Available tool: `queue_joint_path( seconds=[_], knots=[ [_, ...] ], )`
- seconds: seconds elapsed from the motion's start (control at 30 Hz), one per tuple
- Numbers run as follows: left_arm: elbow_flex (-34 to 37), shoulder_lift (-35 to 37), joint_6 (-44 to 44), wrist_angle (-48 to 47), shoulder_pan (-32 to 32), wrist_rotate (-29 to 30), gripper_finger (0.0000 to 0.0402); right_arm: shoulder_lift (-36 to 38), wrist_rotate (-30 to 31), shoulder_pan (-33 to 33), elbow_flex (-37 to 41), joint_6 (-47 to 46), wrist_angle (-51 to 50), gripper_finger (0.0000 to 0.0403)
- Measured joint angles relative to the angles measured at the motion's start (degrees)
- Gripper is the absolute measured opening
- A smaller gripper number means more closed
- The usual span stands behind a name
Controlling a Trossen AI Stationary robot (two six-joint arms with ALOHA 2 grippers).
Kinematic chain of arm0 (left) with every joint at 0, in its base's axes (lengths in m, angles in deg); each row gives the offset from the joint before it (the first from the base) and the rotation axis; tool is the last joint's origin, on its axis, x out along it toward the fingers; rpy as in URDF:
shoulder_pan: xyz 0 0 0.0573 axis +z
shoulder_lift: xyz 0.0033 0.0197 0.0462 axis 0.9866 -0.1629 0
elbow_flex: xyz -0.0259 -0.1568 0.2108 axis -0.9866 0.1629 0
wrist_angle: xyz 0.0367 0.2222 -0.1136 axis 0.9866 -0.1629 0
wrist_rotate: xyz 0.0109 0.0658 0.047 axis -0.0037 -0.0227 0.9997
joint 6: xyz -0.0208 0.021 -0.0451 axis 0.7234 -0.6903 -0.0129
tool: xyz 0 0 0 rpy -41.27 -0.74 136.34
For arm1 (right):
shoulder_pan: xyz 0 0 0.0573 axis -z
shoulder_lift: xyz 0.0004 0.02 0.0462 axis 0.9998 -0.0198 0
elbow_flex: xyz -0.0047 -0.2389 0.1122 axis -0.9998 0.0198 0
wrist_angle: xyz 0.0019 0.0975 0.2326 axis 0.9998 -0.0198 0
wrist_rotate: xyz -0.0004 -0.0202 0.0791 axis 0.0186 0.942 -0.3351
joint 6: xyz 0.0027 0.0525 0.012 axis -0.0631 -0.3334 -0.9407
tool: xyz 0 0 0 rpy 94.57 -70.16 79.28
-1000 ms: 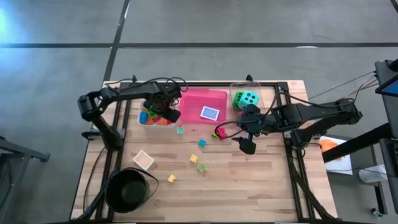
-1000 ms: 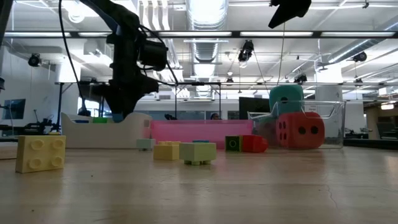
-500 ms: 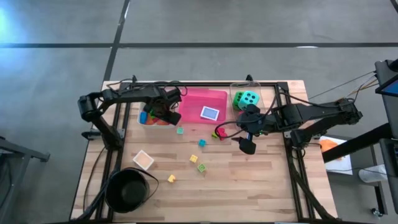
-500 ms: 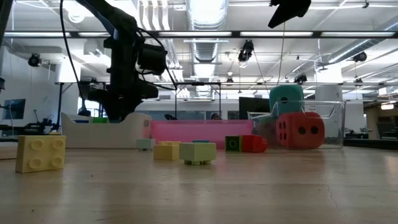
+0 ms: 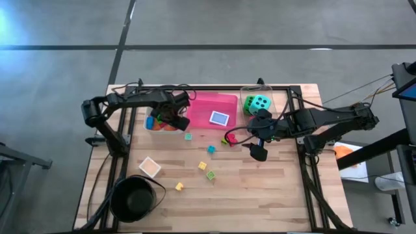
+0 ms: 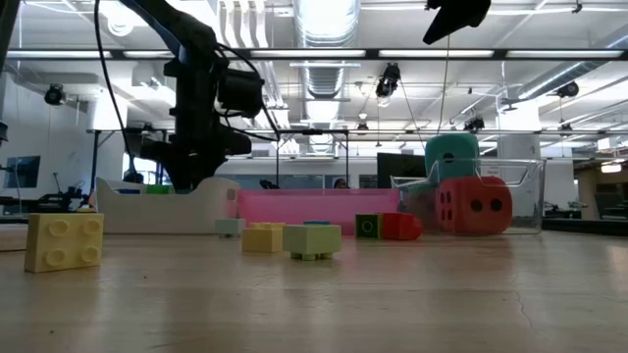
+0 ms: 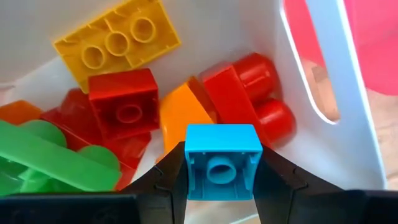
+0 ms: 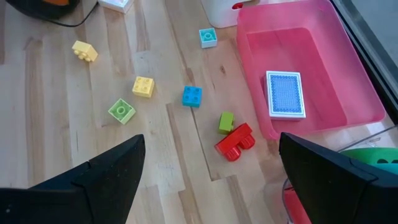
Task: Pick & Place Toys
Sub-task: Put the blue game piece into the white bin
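Clearly, a blue block (image 7: 223,162) was pinched by the left tool (image 7: 221,180) above the white tray (image 7: 348,124), red, orange, yellow blocks lying below it. The right tool (image 8: 208,180) was spread wide over the bench (image 8: 62,112).

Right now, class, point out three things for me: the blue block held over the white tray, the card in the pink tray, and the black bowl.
blue block (image 7: 222,160), left wrist view, its studless underside face.
card (image 8: 286,94), right wrist view, middle of its patterned back.
black bowl (image 5: 119,193), high view, its left rim.
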Motion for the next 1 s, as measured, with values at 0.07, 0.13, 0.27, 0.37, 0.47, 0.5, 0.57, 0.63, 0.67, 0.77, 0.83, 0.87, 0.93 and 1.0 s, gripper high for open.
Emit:
queue_joint_path(
  seconds=[0.07,0.13,0.27,0.37,0.47,0.5,0.57,0.63,0.67,0.77,0.83,0.87,0.93,1.0],
  knots=[
    [0.0,0.0,0.0,0.0,0.0,0.0,0.013,0.0,0.0,0.0,0.0,0.0,0.0,0.0362],
    [0.0,0.0,0.5,0.0,0.0,0.0,0.013,0.0,0.0,0.0,0.0,0.0,0.0,0.0362],
    [0.0,0.0,0.7,0.0,0.0,0.0,0.013,0.0,0.0,0.0,0.0,0.0,0.0,0.0362],
    [0.0,0.0,0.9,0.0,0.0,0.0,0.013,0.0,0.0,0.0,0.0,0.0,0.0,0.0362],
    [0.0,0.0,1.5,-0.4,0.0,0.0,0.013,0.0,0.0,0.0,0.0,0.0,0.0,0.0362],
    [0.0,0.0,1.8,-0.4,0.0,0.0,0.013,0.0,0.0,0.0,0.0,0.0,0.0,0.0362],
    [0.0,0.0,2.2,-0.4,-0.1,-0.1,0.0144,0.0,0.0,0.0,0.0,0.0,0.0,0.0362],
    [0.0,0.0,2.2,-0.4,-0.2,-0.2,0.0184,0.0,0.0,0.0,0.0,0.0,0.0,0.0362],
    [0.0,0.0,2.2,-0.4,-0.2,-0.2,0.0208,0.0,0.0,0.0,0.0,0.0,0.0,0.0362],
    [0.0,0.0,2.2,-0.4,-0.2,-0.4,0.0276,0.0,0.0,0.0,0.0,0.0,0.0,0.0362],
    [0.0,0.0,2.2,-0.5,-0.2,-0.5,0.0312,0.0,0.0,0.0,0.0,0.0,0.0,0.0362],
    [0.0,0.0,2.2,-0.5,-0.2,-0.5,0.0326,0.0,0.0,0.0,0.0,0.0,0.0,0.0362],
    [0.0,0.0,1.9,-0.5,-0.2,-0.5,0.0347,0.0,-0.1,0.0,0.0,0.0,0.0,0.0362],
    [0.0,0.0,1.4,-0.4,-0.2,-0.5,0.0361,0.0,-0.1,0.0,0.0,0.0,0.0,0.0362]
  ],
)
